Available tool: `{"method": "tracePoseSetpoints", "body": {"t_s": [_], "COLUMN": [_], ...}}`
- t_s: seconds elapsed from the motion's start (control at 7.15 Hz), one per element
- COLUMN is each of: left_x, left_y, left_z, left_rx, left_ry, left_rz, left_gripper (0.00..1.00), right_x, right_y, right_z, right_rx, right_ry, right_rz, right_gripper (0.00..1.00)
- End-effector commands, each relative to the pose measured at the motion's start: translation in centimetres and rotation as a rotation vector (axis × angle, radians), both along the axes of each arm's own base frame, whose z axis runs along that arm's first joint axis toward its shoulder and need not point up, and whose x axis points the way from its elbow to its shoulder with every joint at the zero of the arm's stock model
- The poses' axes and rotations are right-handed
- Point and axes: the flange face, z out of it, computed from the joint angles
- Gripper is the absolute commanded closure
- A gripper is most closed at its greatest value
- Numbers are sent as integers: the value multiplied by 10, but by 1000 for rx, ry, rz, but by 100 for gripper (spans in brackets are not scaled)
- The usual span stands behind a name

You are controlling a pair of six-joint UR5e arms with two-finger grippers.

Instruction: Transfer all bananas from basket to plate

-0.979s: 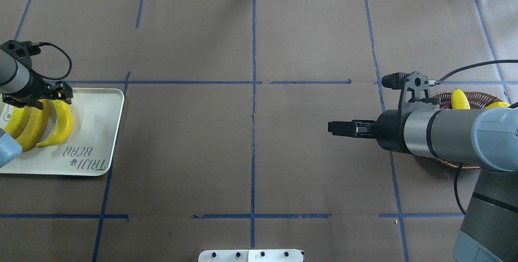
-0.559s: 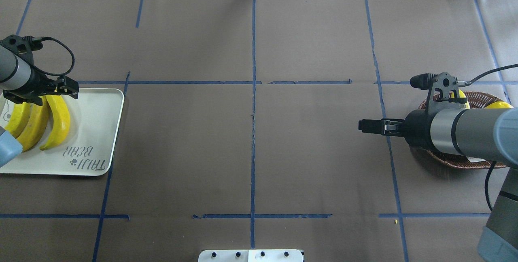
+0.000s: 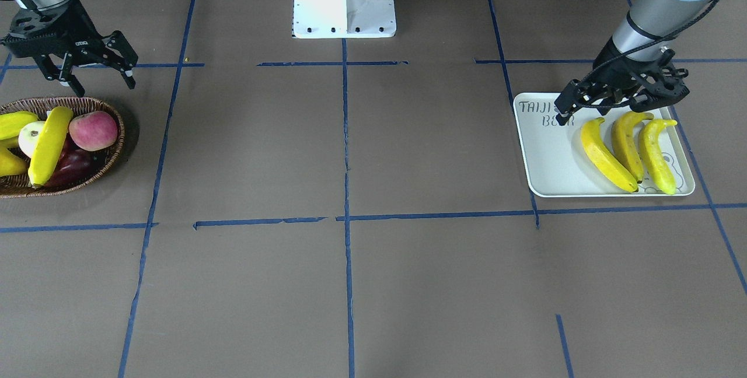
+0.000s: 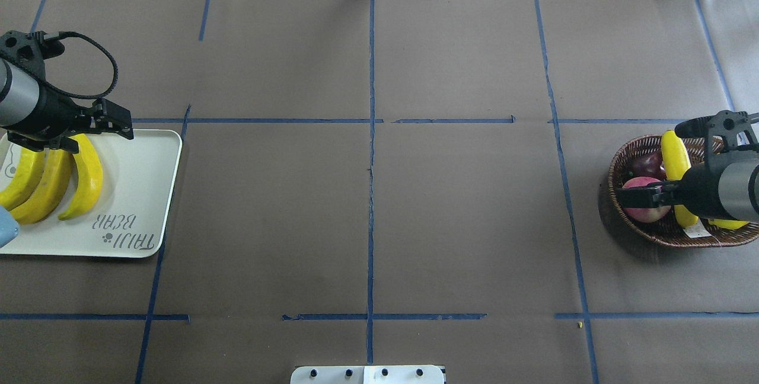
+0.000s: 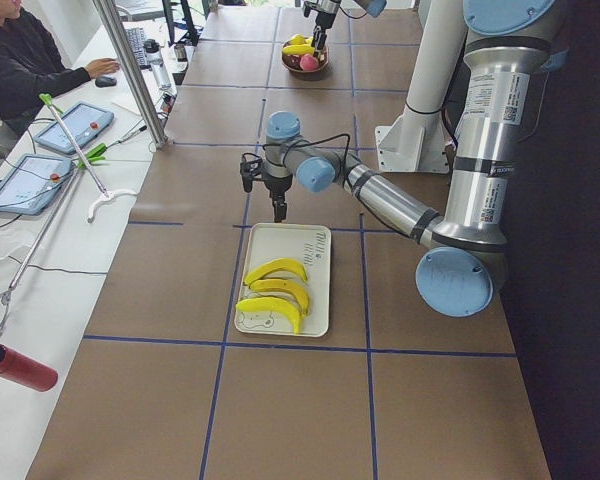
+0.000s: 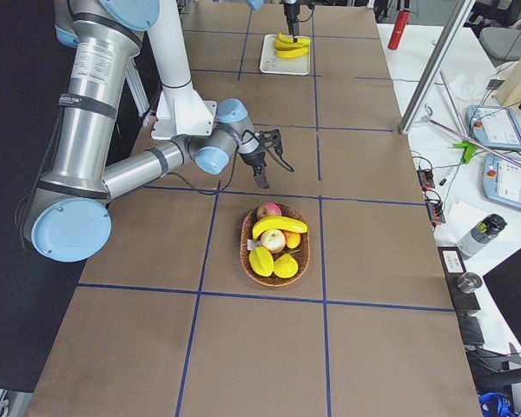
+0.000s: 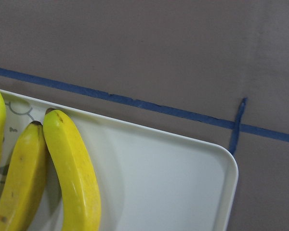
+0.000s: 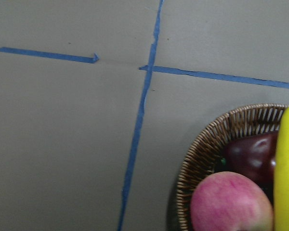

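Pulling back to basket [image 3: 119, 139], right pincer [image 3: 96, 77] open, left pincer [image 3: 583, 111] open, raised above bananas [image 3: 607, 156] on plate [image 3: 548, 156]

Silver arms [image 5: 485, 130], pale-blue joints [image 5: 454, 282], black fingers [image 3: 126, 74]

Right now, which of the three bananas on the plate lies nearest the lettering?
The banana bordering the plate's bare half; the other two lie beyond it.
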Motion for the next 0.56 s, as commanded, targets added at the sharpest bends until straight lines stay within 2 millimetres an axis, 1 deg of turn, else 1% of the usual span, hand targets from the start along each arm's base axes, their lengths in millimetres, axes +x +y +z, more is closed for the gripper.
{"method": "tracePoseSetpoints", "body": {"t_s": [0.0,0.14,0.28,0.42], "left_x": [23,29,31,35], "left_y": [10,11,12,13], "left_z": [-27,-30,-30,-34], "left_rx": [-27,-30,-31,-24], "left_ry": [40,44,44,47], "left_rz": [-9,-5,-2,4], "left_gripper": [1,1,1,1], "right_x": [28,19,14,19], "right_y": [-32,-43,-52,-63], "right_z": [17,15,12,19], "right_rx": [-153,-211,-259,-292], "right_ry": [93,155,205,234], "right_rz": [6,8,17,42], "right_gripper": [0,0,0,0]}}
